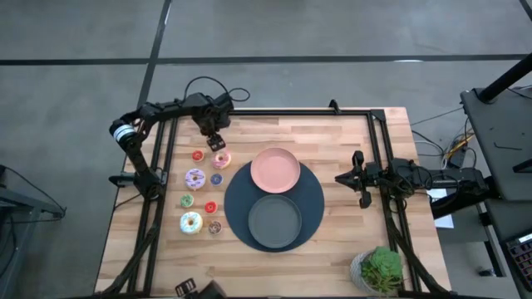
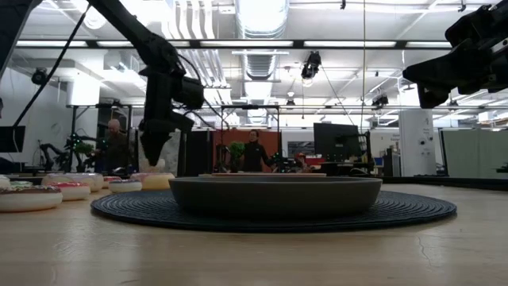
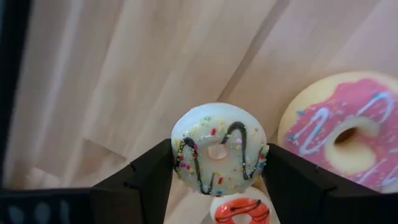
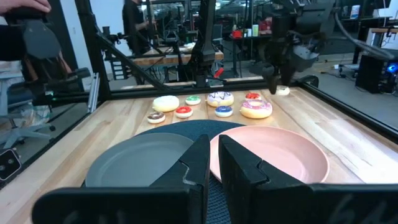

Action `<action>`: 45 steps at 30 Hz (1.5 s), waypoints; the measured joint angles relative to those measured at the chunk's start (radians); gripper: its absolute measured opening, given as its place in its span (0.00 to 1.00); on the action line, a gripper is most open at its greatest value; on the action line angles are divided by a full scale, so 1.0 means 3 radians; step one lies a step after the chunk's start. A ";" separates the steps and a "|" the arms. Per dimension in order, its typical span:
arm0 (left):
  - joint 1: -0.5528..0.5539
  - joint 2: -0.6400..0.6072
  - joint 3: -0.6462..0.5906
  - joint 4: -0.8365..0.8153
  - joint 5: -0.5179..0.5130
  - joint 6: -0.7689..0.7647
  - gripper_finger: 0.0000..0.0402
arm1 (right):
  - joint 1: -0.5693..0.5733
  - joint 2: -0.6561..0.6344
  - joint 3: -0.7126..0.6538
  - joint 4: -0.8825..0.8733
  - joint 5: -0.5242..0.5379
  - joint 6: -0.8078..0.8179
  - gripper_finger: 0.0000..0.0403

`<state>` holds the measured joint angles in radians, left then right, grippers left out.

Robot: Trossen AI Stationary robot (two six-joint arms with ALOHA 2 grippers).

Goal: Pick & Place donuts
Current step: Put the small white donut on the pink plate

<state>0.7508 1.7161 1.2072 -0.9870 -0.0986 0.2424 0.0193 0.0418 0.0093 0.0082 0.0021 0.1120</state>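
Donut with white sprinkled frosting sits clamped between the left tool's fingers, above the table.

Left end effector raised, fingers clamped on load; right end effector idle, fingers together.

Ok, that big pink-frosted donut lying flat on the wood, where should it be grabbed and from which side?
Take the pink donut across its outer rim, coming straight down from above with the jaws on opposite sides of the ring. It lies flat with the frosting up, so only its rounded edge offers two facing surfaces, and a low side approach would probably just push it along the table.
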 joint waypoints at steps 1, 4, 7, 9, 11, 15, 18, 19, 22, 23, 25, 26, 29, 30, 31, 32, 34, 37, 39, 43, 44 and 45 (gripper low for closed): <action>-0.0014 0.0000 0.0040 -0.0002 0.0000 0.0000 0.51 | 0.0000 0.0000 0.0000 0.0000 0.0000 0.0000 0.07; -0.0068 0.0001 0.0169 -0.0042 0.0004 -0.0006 0.51 | 0.0001 0.0000 0.0001 -0.0001 -0.0001 0.0000 0.07; -0.0133 0.0000 0.0310 -0.0092 0.0024 -0.0017 0.51 | 0.0001 0.0000 0.0000 0.0000 0.0000 0.0000 0.07; -0.0191 0.0000 0.0401 -0.0096 0.0044 -0.0021 0.51 | 0.0001 0.0000 0.0000 0.0000 0.0000 0.0001 0.07; -0.0256 0.0000 0.0494 -0.0107 0.0091 -0.0031 0.51 | 0.0000 0.0000 0.0001 -0.0001 -0.0001 0.0001 0.07; -0.0401 0.0008 0.0685 -0.0105 0.0125 -0.0051 0.51 | 0.0000 0.0000 0.0000 0.0000 0.0000 0.0000 0.07; -0.0511 0.0041 0.0819 -0.0105 0.0126 -0.0084 0.51 | 0.0001 0.0000 0.0001 -0.0001 -0.0001 0.0001 0.07; -0.0545 0.0059 0.0866 -0.0110 0.0128 -0.0106 0.51 | 0.0001 0.0000 0.0000 -0.0001 0.0000 0.0000 0.07; -0.0646 0.0131 0.1017 -0.0122 0.0210 -0.0148 0.51 | 0.0000 0.0000 0.0001 -0.0001 -0.0001 0.0001 0.07; -0.0683 0.0164 0.1064 -0.0126 0.0225 -0.0153 0.51 | 0.0000 0.0000 0.0000 0.0000 0.0000 0.0000 0.07; -0.0749 0.0239 0.1154 -0.0128 0.0272 -0.0165 0.51 | 0.0001 0.0000 0.0000 -0.0001 -0.0001 0.0000 0.07; -0.0784 0.0277 0.1199 -0.0132 0.0278 -0.0174 0.51 | 0.0000 0.0000 0.0000 0.0000 0.0000 0.0000 0.07; -0.0877 0.0374 0.1323 -0.0133 0.0284 -0.0196 0.51 | 0.0000 0.0000 0.0000 0.0000 0.0000 0.0000 0.07; -0.0905 0.0408 0.1361 -0.0131 0.0284 -0.0196 0.51 | 0.0000 0.0000 0.0000 -0.0001 0.0000 0.0001 0.07; -0.0931 0.0442 0.1393 -0.0126 0.0284 -0.0196 0.51 | 0.0000 0.0000 0.0000 -0.0001 0.0000 0.0000 0.07; -0.0959 0.0475 0.1421 -0.0124 0.0282 -0.0196 0.51 | 0.0001 0.0000 0.0000 0.0000 0.0000 0.0000 0.07; -0.1018 0.0551 0.1482 -0.0134 0.0282 -0.0197 0.51 | 0.0001 0.0000 0.0001 -0.0001 -0.0001 0.0000 0.07; -0.1105 0.0666 0.1588 -0.0132 0.0284 -0.0197 0.51 | 0.0000 0.0000 0.0000 -0.0001 0.0000 0.0000 0.07; -0.1154 0.0747 0.1659 -0.0129 0.0284 -0.0197 0.51 | 0.0000 0.0001 0.0000 0.0000 0.0000 0.0000 0.07; -0.1244 0.0909 0.1797 -0.0126 0.0282 -0.0197 0.51 | 0.0000 0.0001 0.0001 0.0000 0.0000 0.0001 0.07; -0.1263 0.0949 0.1832 -0.0125 0.0284 -0.0197 0.51 | 0.0001 0.0001 0.0000 -0.0001 -0.0001 0.0000 0.07; -0.1282 0.0991 0.1868 -0.0130 0.0289 -0.0197 0.51 | 0.0000 0.0001 0.0001 0.0000 -0.0001 0.0000 0.07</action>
<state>0.3661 2.0134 1.7677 -1.0259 -0.0120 0.1833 0.0193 0.0422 0.0097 0.0082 0.0017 0.1120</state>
